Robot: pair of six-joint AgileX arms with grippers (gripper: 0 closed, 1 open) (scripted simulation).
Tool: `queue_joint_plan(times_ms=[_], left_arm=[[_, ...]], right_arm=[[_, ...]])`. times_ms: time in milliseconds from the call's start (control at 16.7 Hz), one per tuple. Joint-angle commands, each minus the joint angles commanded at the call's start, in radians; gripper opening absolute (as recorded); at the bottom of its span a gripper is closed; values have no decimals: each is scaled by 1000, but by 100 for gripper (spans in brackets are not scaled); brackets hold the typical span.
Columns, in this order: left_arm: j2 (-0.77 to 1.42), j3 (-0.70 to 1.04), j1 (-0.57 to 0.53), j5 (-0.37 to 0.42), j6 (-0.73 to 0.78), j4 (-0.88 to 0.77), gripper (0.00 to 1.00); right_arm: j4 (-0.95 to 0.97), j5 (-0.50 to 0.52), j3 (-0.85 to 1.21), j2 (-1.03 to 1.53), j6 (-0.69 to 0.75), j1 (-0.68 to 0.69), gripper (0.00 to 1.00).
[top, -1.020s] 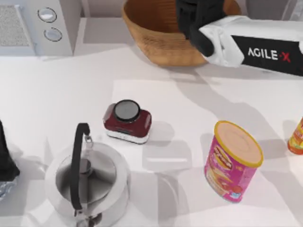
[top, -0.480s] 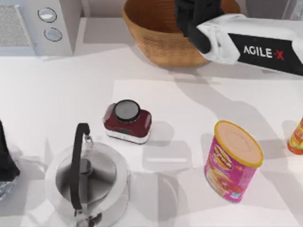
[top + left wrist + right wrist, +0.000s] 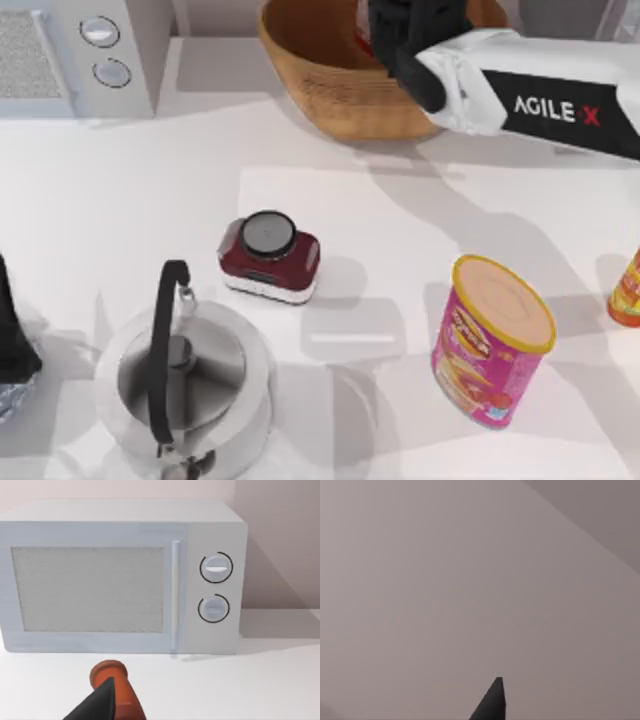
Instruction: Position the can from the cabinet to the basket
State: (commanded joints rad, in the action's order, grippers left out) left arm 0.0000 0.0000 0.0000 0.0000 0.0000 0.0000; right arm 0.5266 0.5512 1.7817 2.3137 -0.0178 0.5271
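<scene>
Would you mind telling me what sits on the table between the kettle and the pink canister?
In the top view, a dark red device with a round black top sits between the kettle and the pink canister.

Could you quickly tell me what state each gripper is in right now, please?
Left gripper: parked near the microwave; cannot be told.
Right gripper: over the basket; cannot be told.

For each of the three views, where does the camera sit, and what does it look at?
Top view: above the table, looking down; right arm over the basket.
Left wrist view: on the left arm, facing the microwave; a dark fingertip shows.
Right wrist view: on the right arm, facing a plain wall; a dark fingertip shows.
Top and left wrist views share the microwave.
</scene>
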Motion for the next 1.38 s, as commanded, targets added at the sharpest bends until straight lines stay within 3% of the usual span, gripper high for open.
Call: queue_joint_plan(times_ms=[240,300,1380], left_arm=[[0,0,0,0,0,0,100],[0,0,0,0,0,0,100],[0,0,0,0,0,0,100]], right_arm=[[0,0,0,0,0,0,98],[0,0,0,0,0,0,100],[0,0,0,0,0,0,100]])
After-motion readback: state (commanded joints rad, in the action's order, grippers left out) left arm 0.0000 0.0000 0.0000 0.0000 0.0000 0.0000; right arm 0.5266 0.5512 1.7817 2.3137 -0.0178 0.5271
